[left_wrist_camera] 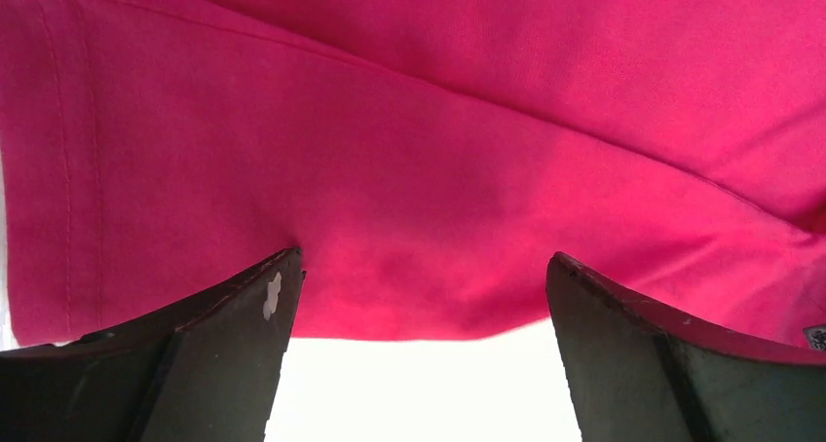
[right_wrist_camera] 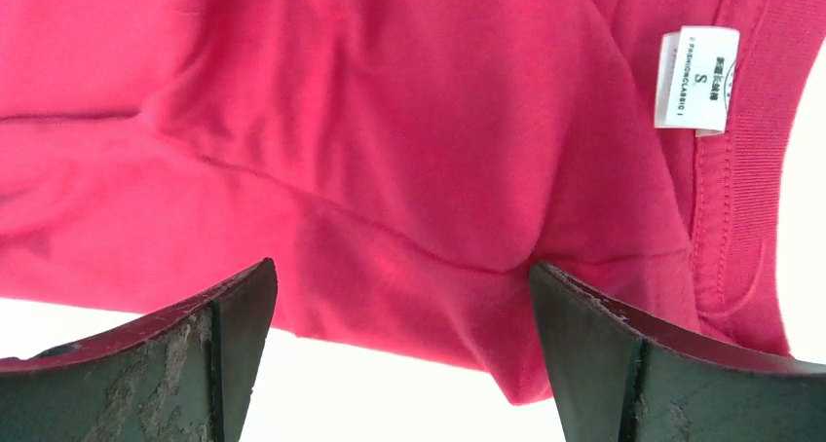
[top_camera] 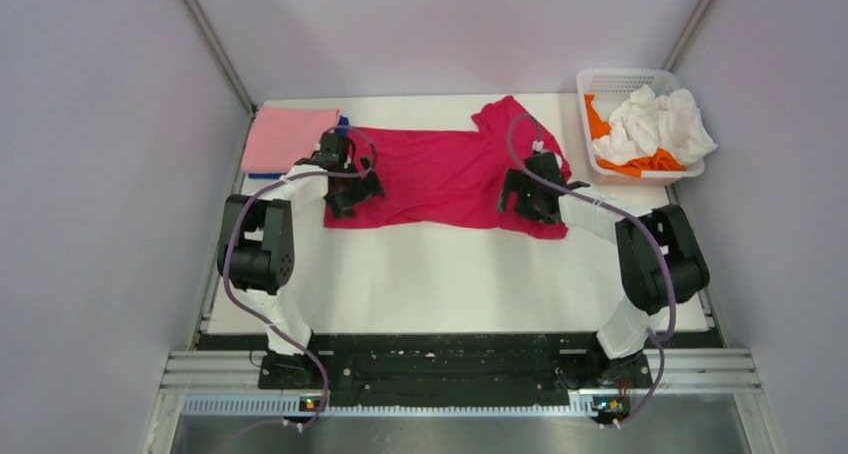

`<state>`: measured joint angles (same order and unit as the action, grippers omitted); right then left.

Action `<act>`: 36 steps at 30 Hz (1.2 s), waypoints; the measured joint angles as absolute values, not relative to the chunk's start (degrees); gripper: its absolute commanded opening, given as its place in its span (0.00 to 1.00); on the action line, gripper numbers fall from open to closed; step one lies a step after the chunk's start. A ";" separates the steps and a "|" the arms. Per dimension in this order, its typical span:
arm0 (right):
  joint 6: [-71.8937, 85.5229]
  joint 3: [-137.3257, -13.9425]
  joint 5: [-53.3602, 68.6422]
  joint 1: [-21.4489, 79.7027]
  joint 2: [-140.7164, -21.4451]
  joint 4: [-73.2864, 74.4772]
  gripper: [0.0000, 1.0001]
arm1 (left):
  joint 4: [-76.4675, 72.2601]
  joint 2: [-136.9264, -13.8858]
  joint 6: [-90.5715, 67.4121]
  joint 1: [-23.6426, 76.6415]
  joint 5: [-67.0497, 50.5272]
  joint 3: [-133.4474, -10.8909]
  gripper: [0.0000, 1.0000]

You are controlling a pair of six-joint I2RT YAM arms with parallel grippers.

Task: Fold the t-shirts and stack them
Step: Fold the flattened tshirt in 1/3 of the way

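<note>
1. The crimson t-shirt point(top_camera: 440, 174) lies spread flat across the far half of the white table point(top_camera: 450, 274), hem to the left, neck to the right.
2. Left gripper point(left_wrist_camera: 424, 267): released, jaws spread wide, nothing grasped. It stands over the shirt's near edge, close to the hem corner.
3. Right gripper point(right_wrist_camera: 401, 267): likewise released and holding nothing, over the near edge by the neckline, where the white neck label point(right_wrist_camera: 695, 78) shows.
4. Whether either gripper's fingertips touch the cloth cannot be told.
5. A folded light pink t-shirt point(top_camera: 290, 139) lies at the far left corner, just beside the hem, on a blue one point(top_camera: 262, 175) showing at its edges.
6. The white mesh basket point(top_camera: 625, 77) at far right holds a crumpled white t-shirt point(top_camera: 655, 124) over an orange one point(top_camera: 597, 114).
</note>
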<state>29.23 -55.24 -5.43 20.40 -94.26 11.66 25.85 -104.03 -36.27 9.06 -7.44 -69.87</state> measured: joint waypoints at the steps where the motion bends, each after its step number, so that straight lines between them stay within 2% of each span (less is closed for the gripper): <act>1: 30.06 -55.16 -4.56 19.86 -95.42 11.46 0.99 | 25.56 -104.62 -36.34 9.02 -7.16 -69.82 0.99; 7: 35.07 -53.74 -6.15 15.88 -96.29 9.45 0.99 | 24.47 -106.17 -37.39 8.71 -6.37 -69.95 0.99; 16: 37.10 -44.21 -7.81 14.72 -87.61 8.56 0.99 | 21.58 -102.78 -37.74 8.73 -6.42 -64.99 0.99; 24: 37.17 -38.00 -5.32 14.72 -80.25 10.26 0.99 | 24.56 -90.80 -40.18 10.09 -6.59 -51.83 0.99; 31: 39.53 -33.54 -4.01 16.05 -70.50 21.39 0.99 | 30.24 -79.33 -44.14 12.62 -5.02 -41.63 0.99; 36: 42.96 -30.13 -3.86 18.41 -63.66 28.25 0.99 | 30.55 -75.55 -46.63 13.26 -4.03 -38.72 0.99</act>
<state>42.96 -30.13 -3.86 18.41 -63.66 28.25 30.55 -75.55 -46.63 13.26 -4.03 -38.72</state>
